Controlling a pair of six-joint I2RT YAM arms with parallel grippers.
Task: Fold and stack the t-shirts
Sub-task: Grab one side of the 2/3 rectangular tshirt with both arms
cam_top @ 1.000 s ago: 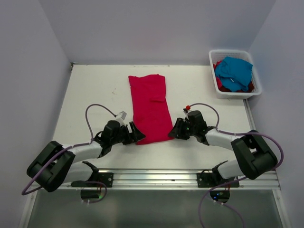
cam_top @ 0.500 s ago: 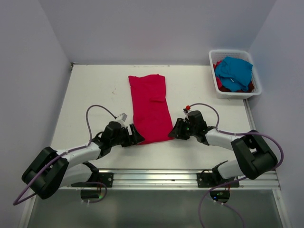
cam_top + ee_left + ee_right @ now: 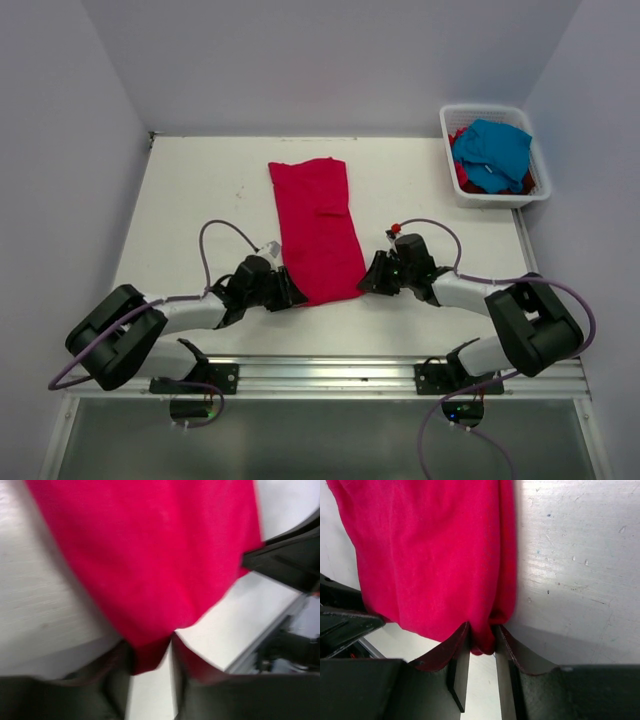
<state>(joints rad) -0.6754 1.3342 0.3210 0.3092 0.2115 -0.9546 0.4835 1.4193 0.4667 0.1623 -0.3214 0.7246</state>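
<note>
From above, the red t-shirt (image 3: pixel 318 230) is lying on the table (image 3: pixel 200 200) as 1 long folded strip. Its near end is sitting between the left gripper (image 3: pixel 290 295) and the right gripper (image 3: pixel 368 277), probably so that both corners can be lifted together for the next fold. The turquoise t-shirt (image 3: pixel 492 150) is waiting in the basket (image 3: pixel 448 125).

Left wrist: the narrow jaws are pinching the shirt's near-left corner.

Right wrist: the narrow jaws are pinching the near-right corner.

White arms (image 3: pixel 190 313) with black joints (image 3: pixel 522 335), purple cables (image 3: pixel 215 232) and black fingers (image 3: pixel 457 667).
</note>
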